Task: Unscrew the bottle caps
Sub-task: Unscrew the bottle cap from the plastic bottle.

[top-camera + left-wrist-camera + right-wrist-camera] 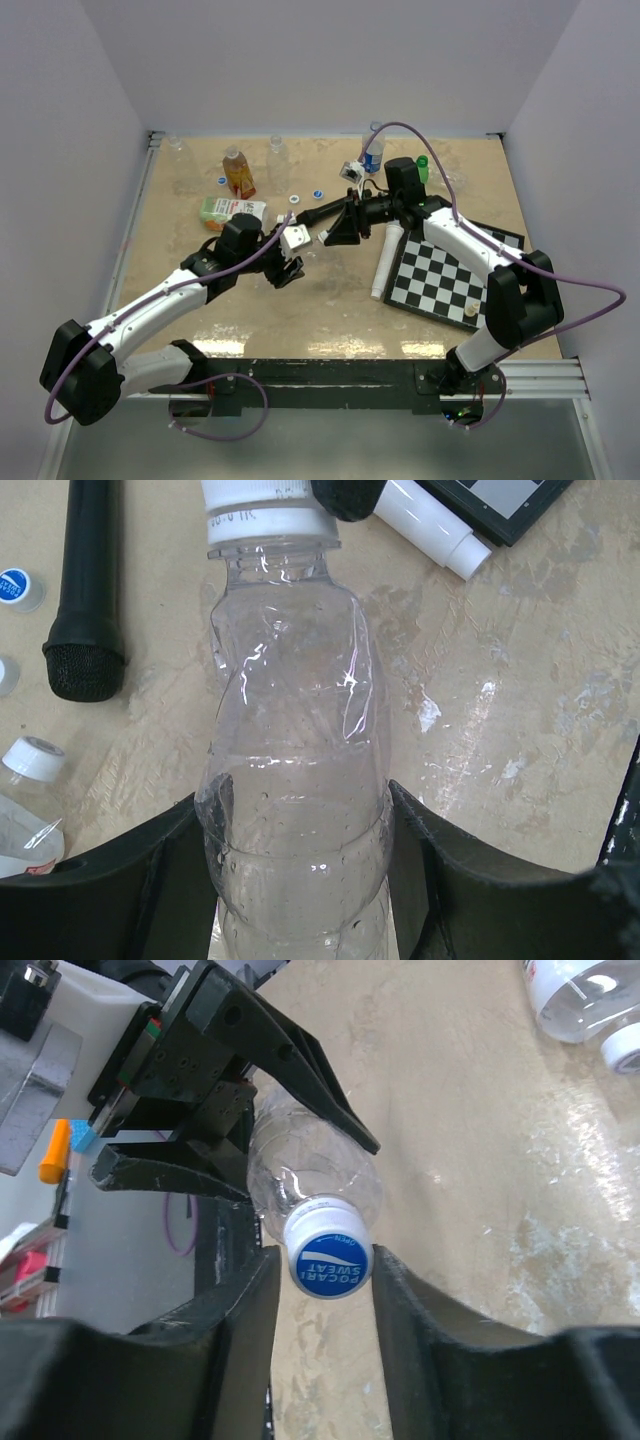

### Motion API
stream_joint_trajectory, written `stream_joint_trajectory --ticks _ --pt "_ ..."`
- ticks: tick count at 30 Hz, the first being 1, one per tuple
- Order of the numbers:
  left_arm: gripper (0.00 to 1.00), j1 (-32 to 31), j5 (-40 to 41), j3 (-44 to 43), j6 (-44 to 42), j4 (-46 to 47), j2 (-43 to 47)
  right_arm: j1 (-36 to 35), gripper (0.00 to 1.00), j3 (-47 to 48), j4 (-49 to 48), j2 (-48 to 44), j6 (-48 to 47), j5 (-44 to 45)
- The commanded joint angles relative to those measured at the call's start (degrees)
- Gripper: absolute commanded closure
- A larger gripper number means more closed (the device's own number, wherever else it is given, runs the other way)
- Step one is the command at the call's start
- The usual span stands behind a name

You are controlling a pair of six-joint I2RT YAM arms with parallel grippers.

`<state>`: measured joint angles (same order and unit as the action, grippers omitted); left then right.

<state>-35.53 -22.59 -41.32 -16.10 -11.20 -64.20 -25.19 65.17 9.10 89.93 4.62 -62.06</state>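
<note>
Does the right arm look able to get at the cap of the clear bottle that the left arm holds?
Yes, it looks so: the right gripper has its fingers on either side of the cap, seemingly pressing on it, while the left gripper clamps the bottle. Nothing stands between them.

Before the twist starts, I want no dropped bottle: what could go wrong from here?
1. The left claw holds the bottle by its thin, dented body; it may spin or crumple instead of the cap turning.
2. The right claw pinches the small cap on two sides only, so it might slip.
3. Both hang above the table, so a freed cap could drop and roll.
</note>
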Motion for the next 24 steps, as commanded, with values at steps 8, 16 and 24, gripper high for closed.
stream_joint_trajectory --ticks 8,16,24 --pt "0.89 -0.3 -2.0 0.7 -1.5 2.5 0.0 -0.3 1.0 2.3 2.9 -3.0 -7.4 0.1" --pt "0.89 -0.3 -3.6 0.8 -2.2 2.1 0.2 -0.3 1.0 6.6 21.2 -2.0 -36.9 -2.4" --pt "0.88 -1.3 -7.6 1.4 -3.5 2.1 0.1 -0.8 1.0 15.8 60.9 1.9 -100.5 3.9"
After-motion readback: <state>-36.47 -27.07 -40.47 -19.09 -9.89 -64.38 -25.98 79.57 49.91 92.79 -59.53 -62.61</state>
